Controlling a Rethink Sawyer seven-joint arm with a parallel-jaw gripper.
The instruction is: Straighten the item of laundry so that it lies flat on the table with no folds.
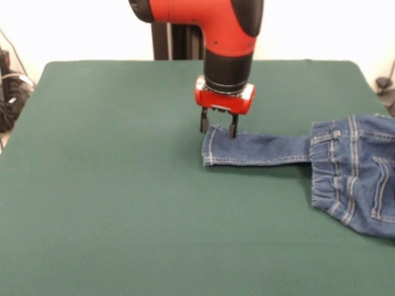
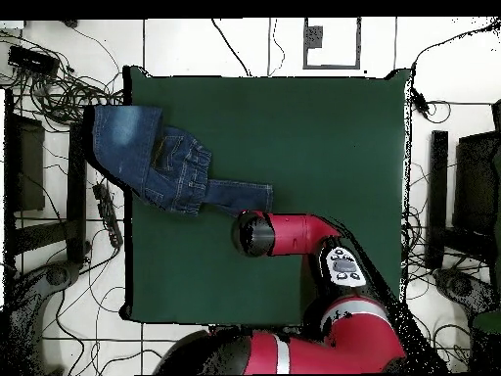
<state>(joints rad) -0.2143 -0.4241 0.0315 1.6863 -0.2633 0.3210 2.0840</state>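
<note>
Red arm (image 1: 213, 21), black joints, red-collared hand (image 1: 218, 129)

Two cameras: one facing us across the table, one straight above.

From the front view we look across the table (image 1: 111, 203) toward the robot, slightly downward and fairly close: the green top fills most of the frame, its near edge is cut off, and the arm (image 1: 225, 37) drops in from the top. From the overhead view we look straight down from higher up, so we see the whole table (image 2: 323, 127), the floor and cables around it, and the robot's base at the bottom. The two views are turned half round against each other. Both share the tabletop, the arm, and the jeans (image 1: 345, 166) (image 2: 161, 162), which overhang one table edge.
</note>
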